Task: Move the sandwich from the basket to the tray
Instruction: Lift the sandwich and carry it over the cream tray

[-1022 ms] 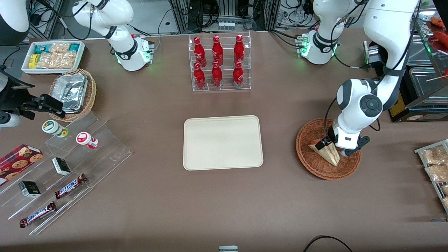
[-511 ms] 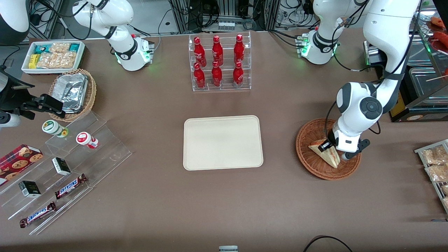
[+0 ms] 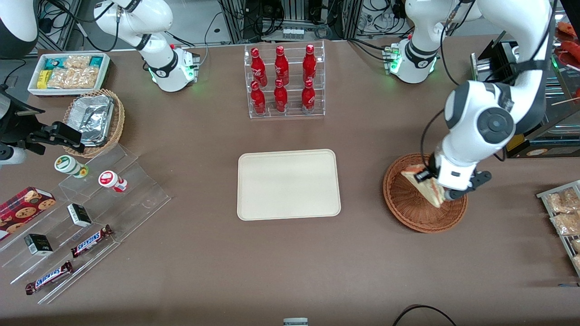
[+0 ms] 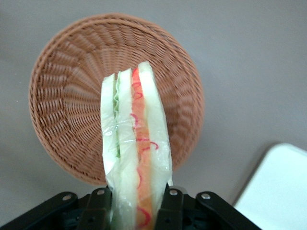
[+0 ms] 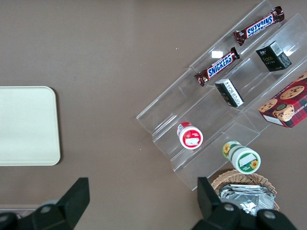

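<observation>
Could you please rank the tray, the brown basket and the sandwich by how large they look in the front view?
1. tray
2. basket
3. sandwich, pinched in the hand above the basket and so nearer the camera, yet clearly smallest.

A robotics lab dressed up as a snack counter: cabled arm bases [image 3: 410, 61] on a brown table [image 3: 204, 253], a bottle rack [image 3: 284, 81] and acrylic steps with chocolate bars [image 3: 90, 241].

Even bright overhead light; soft shadows on table [image 3: 204, 253]; glare on sandwich [image 4: 136, 158] wrap; frames sharp.
</observation>
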Motion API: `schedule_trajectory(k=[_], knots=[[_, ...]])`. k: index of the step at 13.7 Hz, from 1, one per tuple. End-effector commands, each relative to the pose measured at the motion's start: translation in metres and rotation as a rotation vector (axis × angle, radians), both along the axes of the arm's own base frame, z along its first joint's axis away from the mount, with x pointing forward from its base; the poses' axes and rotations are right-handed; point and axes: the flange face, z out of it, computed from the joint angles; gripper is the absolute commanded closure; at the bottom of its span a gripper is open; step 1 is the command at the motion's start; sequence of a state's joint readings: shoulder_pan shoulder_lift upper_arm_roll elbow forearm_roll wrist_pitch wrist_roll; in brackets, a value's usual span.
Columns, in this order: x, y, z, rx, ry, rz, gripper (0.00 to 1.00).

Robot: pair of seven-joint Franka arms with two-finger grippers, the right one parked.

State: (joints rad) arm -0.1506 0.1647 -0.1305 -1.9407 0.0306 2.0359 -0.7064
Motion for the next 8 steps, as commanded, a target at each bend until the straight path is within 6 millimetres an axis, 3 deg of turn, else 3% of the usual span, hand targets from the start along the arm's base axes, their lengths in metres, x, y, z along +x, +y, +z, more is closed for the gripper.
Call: schedule_trajectory(k=[1,4,6,8], knots=[[-0.015,-0.069,0.001,0.023,0.012,-0.098,0.83],[-0.03,-0.146,-0.011,0.018,0.013,-0.172,0.83],[-0.03,-0.184,-0.029,0.007,0.025,-0.22,0.83],[-0.042,-0.234,-0.044,-0.004,0.031,-0.283,0.83]])
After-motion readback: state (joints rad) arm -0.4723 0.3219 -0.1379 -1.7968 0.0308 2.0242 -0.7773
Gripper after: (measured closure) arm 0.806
